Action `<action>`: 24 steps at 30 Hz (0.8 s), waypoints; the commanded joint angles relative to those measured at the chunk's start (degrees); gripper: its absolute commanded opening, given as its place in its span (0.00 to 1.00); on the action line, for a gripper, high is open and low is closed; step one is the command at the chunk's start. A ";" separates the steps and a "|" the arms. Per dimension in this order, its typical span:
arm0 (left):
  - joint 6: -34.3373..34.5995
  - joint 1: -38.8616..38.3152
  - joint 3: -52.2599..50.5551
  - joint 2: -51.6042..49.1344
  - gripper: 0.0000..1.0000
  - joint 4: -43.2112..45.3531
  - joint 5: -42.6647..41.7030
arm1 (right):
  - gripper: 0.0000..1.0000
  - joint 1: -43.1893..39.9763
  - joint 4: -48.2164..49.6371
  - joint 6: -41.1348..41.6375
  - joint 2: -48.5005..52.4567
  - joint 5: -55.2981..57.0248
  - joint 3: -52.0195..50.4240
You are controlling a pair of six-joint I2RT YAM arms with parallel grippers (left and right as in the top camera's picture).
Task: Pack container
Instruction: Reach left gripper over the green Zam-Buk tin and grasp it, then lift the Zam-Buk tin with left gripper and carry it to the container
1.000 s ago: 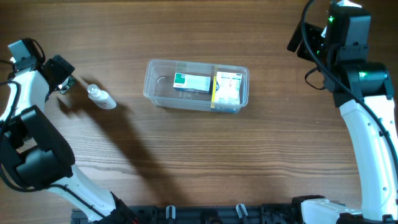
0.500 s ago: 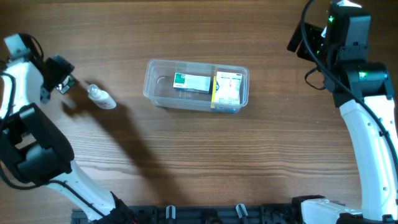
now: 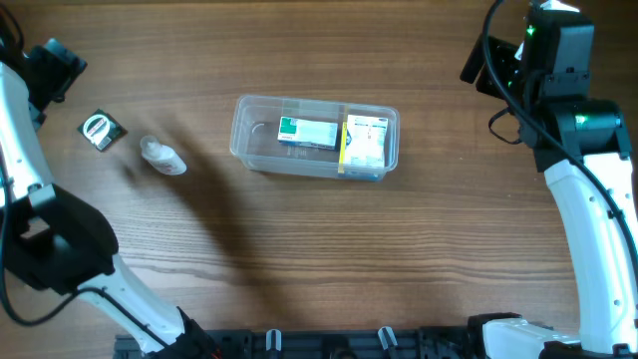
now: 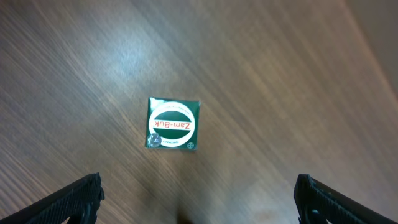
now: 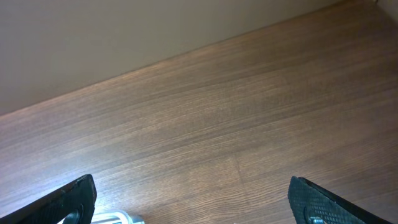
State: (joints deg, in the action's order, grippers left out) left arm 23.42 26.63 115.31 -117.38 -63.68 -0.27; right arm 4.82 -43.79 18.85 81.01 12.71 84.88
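1. Overhead view: the wooden worktop [image 3: 399, 259] carries everything, with its grain running from side edge to side edge.
2. The left claw [image 4: 199, 196] hangs above the worktop near its left edge, jaws spread wide and holding nothing. It points down at a slight tilt, so it looks placed for a pick. The right claw [image 5: 193, 199], equally spread and empty, is up by the far right corner, probably to keep out of the way.
3. The container [image 3: 254, 140] lies open-topped at about the middle of the worktop, a little toward the far edge, where either claw could reach it.
4. Inside, a yellow-and-white box [image 3: 365, 140] fills the right end and a green-and-white box [image 3: 307, 132] lies flat just beside it. That leaves the left end free, seemingly for what remains. Their print is too small to read.
5. A small white bottle [image 3: 162, 157] stands upright between the container and the left edge, not yet packed.
6. The green square [image 4: 173, 124], nearest the left edge, lies flat and face up beneath the left claw. Its white oval reads "Zam-Buk", upside down in the wrist view. Whether it is a tin or a sachet I cannot tell.
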 commanded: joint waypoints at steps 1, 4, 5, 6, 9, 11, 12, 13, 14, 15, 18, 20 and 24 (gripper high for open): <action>-0.26 0.15 0.22 -8.02 0.99 -1.57 0.59 | 1.00 0.04 0.02 0.79 0.42 0.57 -0.07; -0.28 0.15 0.22 -11.56 0.99 -1.75 0.81 | 1.00 0.04 0.02 0.79 0.42 0.57 -0.07; -0.26 0.15 0.22 -12.41 0.99 -1.75 0.81 | 1.00 0.04 0.02 0.79 0.42 0.57 -0.07; -0.26 0.15 0.22 -12.96 0.99 -1.73 0.83 | 1.00 0.04 0.02 0.79 0.42 0.57 -0.07; -0.28 0.15 0.22 -13.77 1.00 -1.38 2.03 | 1.00 0.04 0.02 0.79 0.42 0.57 -0.07; -0.52 0.15 0.22 -13.84 0.99 -1.09 3.21 | 1.00 0.04 0.02 0.79 0.42 0.57 -0.07; -0.74 0.15 0.22 -13.84 0.99 -1.05 3.23 | 1.00 0.04 0.02 0.79 0.42 0.57 -0.07; -0.76 0.24 0.22 -13.84 1.00 -1.03 3.39 | 1.00 0.04 0.02 0.81 0.42 0.57 -0.07; -1.44 0.26 0.22 -13.88 1.00 -0.90 3.37 | 1.00 0.04 0.02 0.79 0.42 0.57 -0.07; -2.32 0.26 0.22 -13.90 1.00 -0.79 3.41 | 1.00 0.04 0.02 0.79 0.42 0.57 -0.07; -3.74 0.26 0.20 -14.12 0.99 -0.44 3.37 | 1.00 0.04 0.02 0.79 0.42 0.57 -0.07; -3.78 0.26 0.20 -14.64 0.99 -0.20 3.37 | 1.00 0.04 0.02 0.76 0.42 0.57 -0.07; -6.54 0.20 0.20 -16.17 0.98 0.61 1.36 | 1.00 0.04 0.02 0.79 0.42 0.57 -0.07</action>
State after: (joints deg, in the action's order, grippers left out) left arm 20.12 26.63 115.02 -132.42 -63.64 2.04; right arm 4.82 -43.79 18.85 81.01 12.71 84.88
